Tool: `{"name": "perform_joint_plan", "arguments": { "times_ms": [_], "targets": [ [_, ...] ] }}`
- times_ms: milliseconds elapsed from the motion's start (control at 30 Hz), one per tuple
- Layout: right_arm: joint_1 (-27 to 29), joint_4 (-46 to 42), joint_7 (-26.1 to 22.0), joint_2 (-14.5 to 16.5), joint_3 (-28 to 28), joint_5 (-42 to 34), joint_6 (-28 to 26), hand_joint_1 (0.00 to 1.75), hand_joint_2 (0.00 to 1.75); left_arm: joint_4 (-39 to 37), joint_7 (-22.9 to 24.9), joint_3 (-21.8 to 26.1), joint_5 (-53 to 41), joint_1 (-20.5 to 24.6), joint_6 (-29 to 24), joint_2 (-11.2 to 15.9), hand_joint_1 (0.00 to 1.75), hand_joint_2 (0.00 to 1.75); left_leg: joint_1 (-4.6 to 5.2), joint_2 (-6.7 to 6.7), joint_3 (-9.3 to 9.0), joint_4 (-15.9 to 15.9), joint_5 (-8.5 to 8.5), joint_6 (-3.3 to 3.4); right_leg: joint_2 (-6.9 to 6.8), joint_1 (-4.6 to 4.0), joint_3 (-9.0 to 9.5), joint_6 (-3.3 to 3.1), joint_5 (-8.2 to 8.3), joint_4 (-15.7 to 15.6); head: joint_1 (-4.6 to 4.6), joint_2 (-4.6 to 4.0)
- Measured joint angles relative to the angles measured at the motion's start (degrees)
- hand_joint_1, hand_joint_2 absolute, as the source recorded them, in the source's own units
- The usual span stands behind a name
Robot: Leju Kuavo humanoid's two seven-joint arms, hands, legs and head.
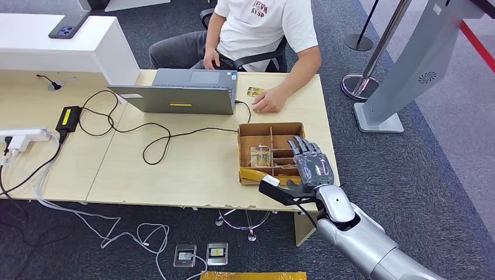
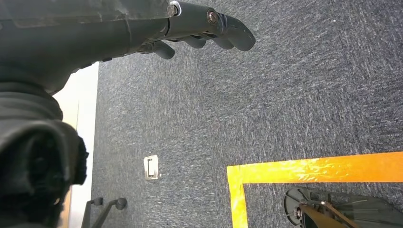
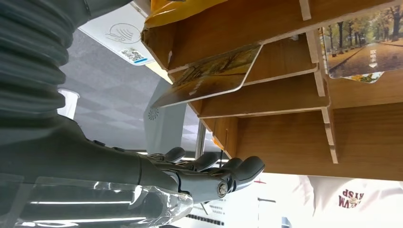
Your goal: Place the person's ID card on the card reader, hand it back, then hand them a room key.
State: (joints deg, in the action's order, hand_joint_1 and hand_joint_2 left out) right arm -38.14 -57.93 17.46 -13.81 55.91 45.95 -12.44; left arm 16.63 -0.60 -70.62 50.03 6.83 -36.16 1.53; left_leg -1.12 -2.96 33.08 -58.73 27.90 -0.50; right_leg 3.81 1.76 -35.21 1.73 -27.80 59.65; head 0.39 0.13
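A person sits at the far side of the wooden table point(image 1: 175, 175), one hand lying flat next to a small picture card point(image 1: 255, 91). A wooden divided box point(image 1: 248, 153) near the table's front right corner holds room key cards with autumn tree prints point(image 3: 214, 76) in its slots. My right hand point(image 1: 312, 166) hovers over the box's right side with its fingers point(image 3: 223, 173) stretched out and nothing in them. My left hand point(image 2: 199, 26) hangs over the grey carpet, fingers apart and holding nothing.
A grey laptop point(image 1: 181, 93) stands between the person and the box, its black cable looping across the table. A power strip point(image 1: 23, 139) and a black adapter point(image 1: 69, 118) lie at the left. A grey kiosk stand point(image 1: 408, 70) rises right of the table.
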Motion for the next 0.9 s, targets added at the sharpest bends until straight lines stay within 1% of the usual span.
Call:
{"name": "perform_joint_plan", "arguments": {
  "times_ms": [33, 67, 133, 233, 267, 400, 500, 700, 900],
  "targets": [
    [0.0, 0.1, 0.0, 0.0, 0.0, 0.0, 0.0, 1.17, 1.75, 0.0, 0.0, 0.0, 0.0, 0.0, 0.0, 0.0, 0.00, 0.00, 0.00, 0.00, 0.00, 0.0, 0.00, 0.00, 0.00, 0.00, 0.00, 0.00, 0.00, 0.0, 0.00, 0.00],
    [0.0, 0.2, 0.0, 0.0, 0.0, 0.0, -0.1, 1.53, 1.75, 0.0, 0.0, 0.0, 0.0, 0.0, 0.0, 0.0, 0.00, 0.00, 0.00, 0.00, 0.00, 0.0, 0.00, 0.00, 0.00, 0.00, 0.00, 0.00, 0.00, 0.0, 0.00, 0.01],
    [0.0, 0.5, 0.0, 0.0, 0.0, 0.0, -0.2, 1.57, 1.75, 0.0, -0.1, 0.0, 0.0, 0.0, 0.0, 0.0, 0.00, 0.00, 0.00, 0.00, 0.00, 0.0, 0.00, 0.00, 0.00, 0.00, 0.00, 0.00, 0.00, 0.0, 0.00, 0.01],
    [0.0, 0.7, 0.0, 0.0, 0.0, -0.3, -0.3, 1.68, 1.75, 0.0, -0.1, 0.0, 0.0, 0.0, 0.0, 0.0, 0.00, 0.00, 0.00, 0.00, 0.00, 0.0, 0.00, 0.00, 0.00, 0.00, 0.00, 0.00, 0.00, 0.0, 0.00, 0.01],
    [0.0, 0.8, 0.0, 0.0, 0.0, -0.4, -0.3, 1.70, 1.75, 0.0, -0.1, 0.0, 0.0, 0.0, 0.0, 0.0, 0.00, 0.00, 0.00, 0.00, 0.00, 0.0, 0.00, 0.00, 0.00, 0.00, 0.00, 0.00, 0.00, 0.0, 0.00, 0.01],
    [0.0, 1.1, 0.0, 0.0, 0.0, -1.1, -0.2, 1.61, 1.75, 0.0, -0.1, 0.0, 0.0, 0.0, -0.1, 0.0, 0.00, 0.00, 0.00, 0.00, -0.01, 0.0, 0.00, 0.00, 0.00, 0.00, 0.00, 0.00, 0.00, 0.0, 0.00, 0.01],
    [0.1, 1.2, 0.0, 0.0, -0.1, -1.3, -0.3, 1.58, 1.75, 0.0, -0.1, 0.0, 0.1, 0.0, -0.3, 0.0, 0.00, 0.00, 0.00, 0.00, -0.01, 0.0, 0.00, 0.00, 0.01, 0.00, 0.00, 0.00, 0.00, 0.0, 0.01, 0.01],
    [0.2, 1.2, 0.4, -0.2, -0.5, -1.1, -0.3, 1.57, 1.75, 0.0, -0.1, 0.0, -0.3, 0.0, -0.5, 0.0, 0.00, 0.00, 0.00, 0.01, -0.02, 0.0, 0.00, 0.00, 0.01, 0.00, 0.00, 0.00, 0.00, 0.0, 0.01, 0.00],
    [0.4, 1.2, 0.6, -0.4, -1.3, -0.5, -0.5, 1.63, 1.75, 0.0, -0.1, -0.1, -0.7, 0.0, -0.7, -0.1, 0.00, 0.00, 0.00, 0.01, -0.03, 0.0, 0.00, 0.00, 0.01, 0.00, 0.00, 0.00, 0.00, 0.0, 0.01, 0.01]
  ]
}}
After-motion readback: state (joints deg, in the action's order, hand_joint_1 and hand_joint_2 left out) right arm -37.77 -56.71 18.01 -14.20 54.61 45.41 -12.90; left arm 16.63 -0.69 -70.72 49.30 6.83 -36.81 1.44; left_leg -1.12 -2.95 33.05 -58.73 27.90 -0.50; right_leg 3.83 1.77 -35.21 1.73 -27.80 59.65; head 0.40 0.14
